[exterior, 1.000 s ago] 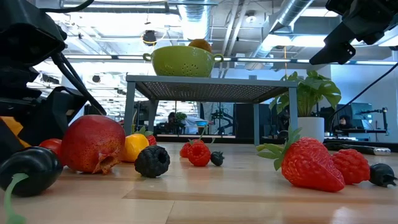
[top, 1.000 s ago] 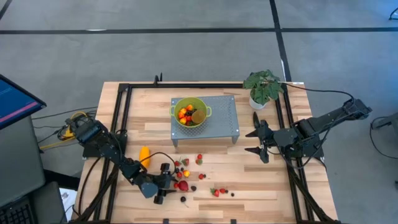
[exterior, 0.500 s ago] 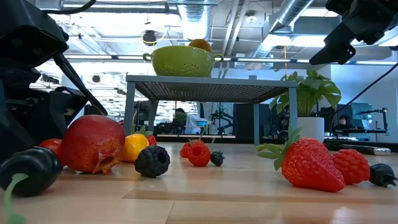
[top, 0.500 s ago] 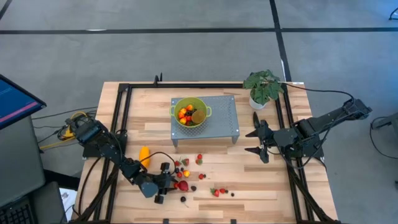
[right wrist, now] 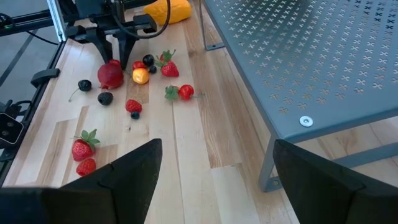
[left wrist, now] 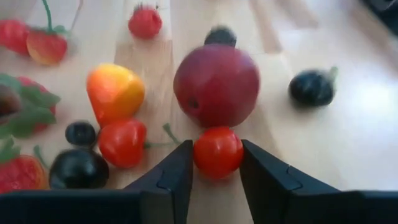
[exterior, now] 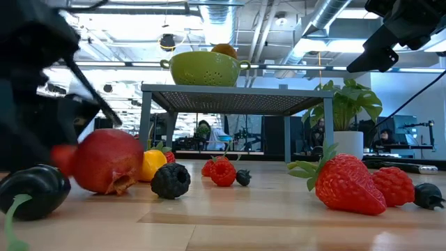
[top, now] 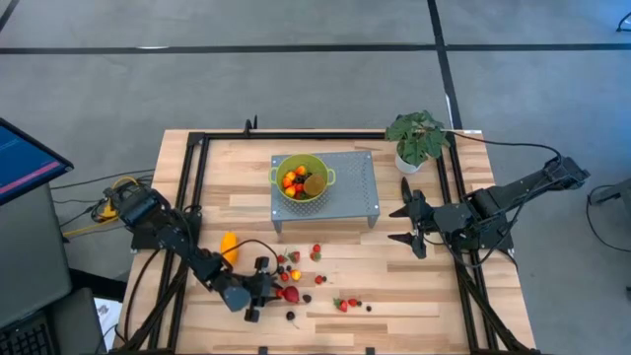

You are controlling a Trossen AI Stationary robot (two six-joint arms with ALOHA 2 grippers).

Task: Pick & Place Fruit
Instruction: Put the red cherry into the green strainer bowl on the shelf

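Between left end effector (left wrist: 216, 165) fingers (touching both): cherry tomato (left wrist: 217, 151).

We are seeing a glossy red cherry tomato (left wrist: 217, 151) showing between dark fingers (left wrist: 171, 180), a deep crimson round fruit (left wrist: 216, 84), and an orange-yellow piece (left wrist: 114, 92). A lime-green colander (top: 301, 178) is sitting on a grey rack (right wrist: 323, 56) patterned with small cross-shaped holes, over a pale striped wooden tabletop (top: 394, 286).
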